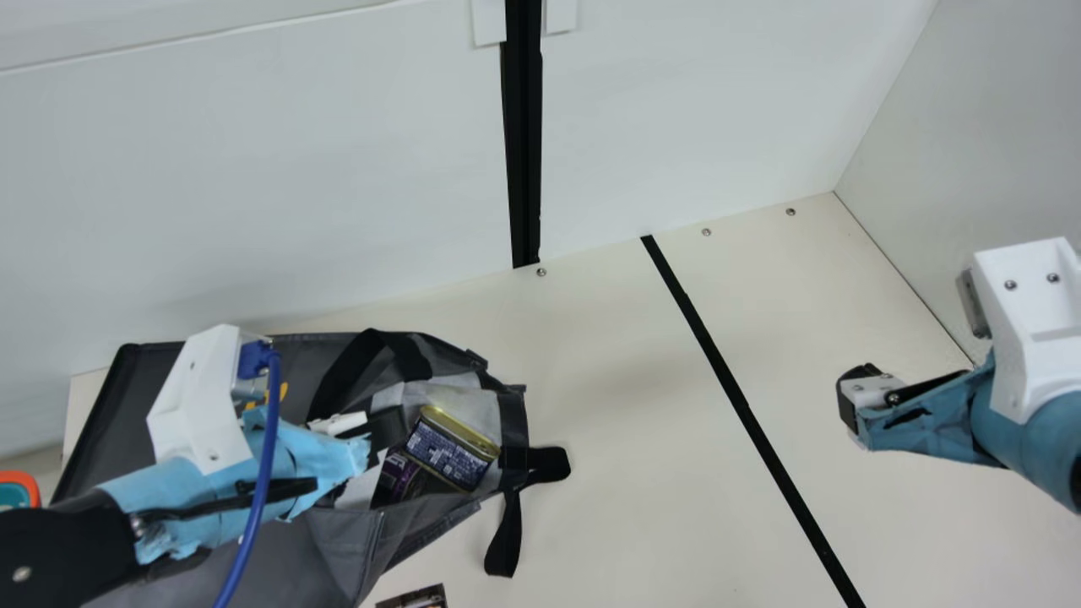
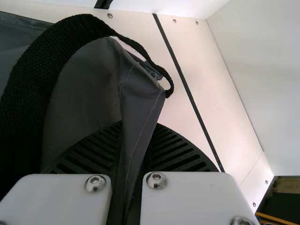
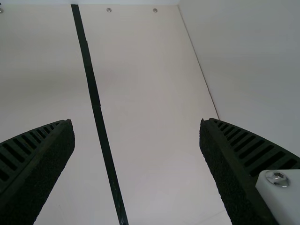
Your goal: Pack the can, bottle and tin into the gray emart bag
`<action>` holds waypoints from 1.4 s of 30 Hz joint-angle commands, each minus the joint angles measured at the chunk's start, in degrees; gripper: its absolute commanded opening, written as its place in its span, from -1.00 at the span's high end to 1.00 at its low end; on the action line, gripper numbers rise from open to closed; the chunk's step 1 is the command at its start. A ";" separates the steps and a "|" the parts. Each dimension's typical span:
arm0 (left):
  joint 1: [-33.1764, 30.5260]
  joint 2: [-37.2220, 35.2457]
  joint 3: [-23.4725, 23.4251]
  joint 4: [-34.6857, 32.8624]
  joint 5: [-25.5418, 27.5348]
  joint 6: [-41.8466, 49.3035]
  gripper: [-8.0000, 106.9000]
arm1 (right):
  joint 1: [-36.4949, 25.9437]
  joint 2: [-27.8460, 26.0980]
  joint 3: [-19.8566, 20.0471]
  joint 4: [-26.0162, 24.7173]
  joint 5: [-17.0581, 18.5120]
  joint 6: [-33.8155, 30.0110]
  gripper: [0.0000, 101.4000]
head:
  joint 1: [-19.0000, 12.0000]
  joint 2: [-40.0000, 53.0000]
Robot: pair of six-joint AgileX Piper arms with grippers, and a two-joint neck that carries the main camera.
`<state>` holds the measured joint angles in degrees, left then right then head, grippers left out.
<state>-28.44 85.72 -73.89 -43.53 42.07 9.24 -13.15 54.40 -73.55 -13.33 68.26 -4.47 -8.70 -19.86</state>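
Observation:
The gray bag (image 1: 287, 561) lies on the table at the main view's left, its mouth facing right. A tin with a gold rim (image 1: 452, 447) lies in the mouth, a dark purple item (image 1: 399, 480) beside it. My left gripper (image 1: 387, 426) is at the bag's mouth, left of the tin. In the left wrist view, the left gripper (image 2: 137, 129) is shut on a fold of the bag's gray fabric (image 2: 140, 105). Over at the right, above the table, is my right gripper (image 1: 847, 407); seen from its wrist, the right gripper (image 3: 137, 122) stands open with nothing between its fingers.
A dark printed item (image 1: 414, 598) is at the main view's bottom edge, below the bag. Black straps (image 1: 505, 532) trail from the bag's mouth onto the table (image 1: 625, 439). White walls (image 1: 253, 186) rise behind and at the right. An orange-rimmed object (image 1: 21, 490) is at the far left.

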 commanded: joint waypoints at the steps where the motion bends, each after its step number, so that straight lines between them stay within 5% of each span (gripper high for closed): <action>1: 0.00 0.00 0.00 0.00 0.00 0.00 0.68 | 0.04 0.36 0.20 0.69 -0.68 -0.58 -0.79 | -1.30 -0.14; 42: 0.00 0.00 0.00 0.00 0.00 0.00 0.68 | -7.24 9.53 8.52 24.81 -13.46 -24.87 -0.79 | -1.30 -0.14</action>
<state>-28.44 85.72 -73.89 -43.53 42.07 9.24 -20.41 63.73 -65.15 10.51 55.03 -28.61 -8.70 -19.95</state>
